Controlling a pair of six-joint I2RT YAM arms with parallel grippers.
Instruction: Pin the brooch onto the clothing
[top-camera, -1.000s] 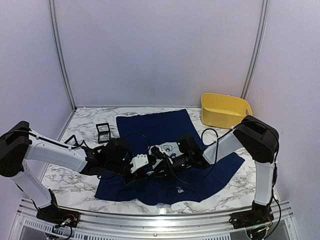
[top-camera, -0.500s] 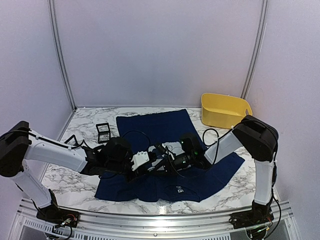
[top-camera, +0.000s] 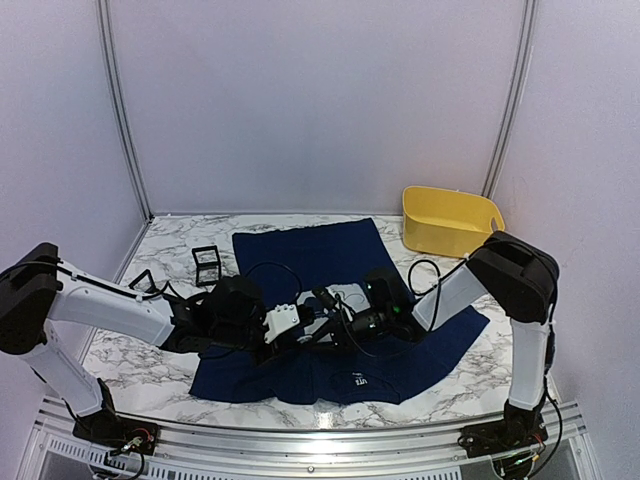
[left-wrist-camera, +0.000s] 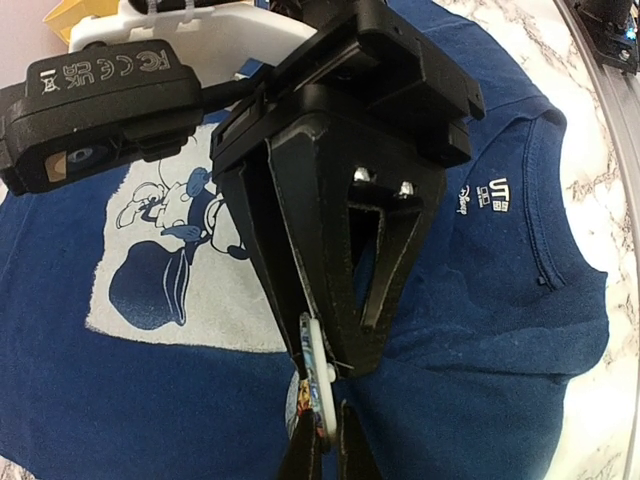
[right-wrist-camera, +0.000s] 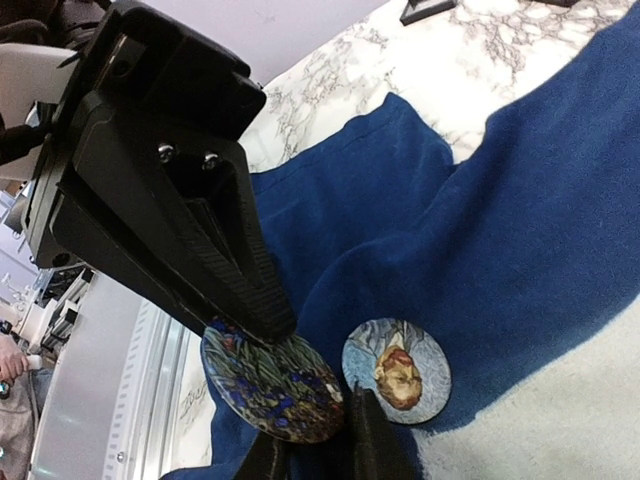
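Right wrist: left fingers (right-wrist-camera: 275, 318) clamp round glossy floral brooch (right-wrist-camera: 270, 385) over navy shirt (right-wrist-camera: 480, 200); right fingers (left-wrist-camera: 340, 350) (grip unclear) at rim.

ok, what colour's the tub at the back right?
Yellow tub, best in the top view.

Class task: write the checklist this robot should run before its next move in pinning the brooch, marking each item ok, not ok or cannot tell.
1. Left gripper shut on the iris brooch: ok.
2. Right gripper tips at that brooch: ok.
3. Right gripper actually gripping it: cannot tell.
4. T-shirt spread beneath both grippers: ok.
5. Portrait brooch clear of the held one: cannot tell; they look close in the right wrist view.
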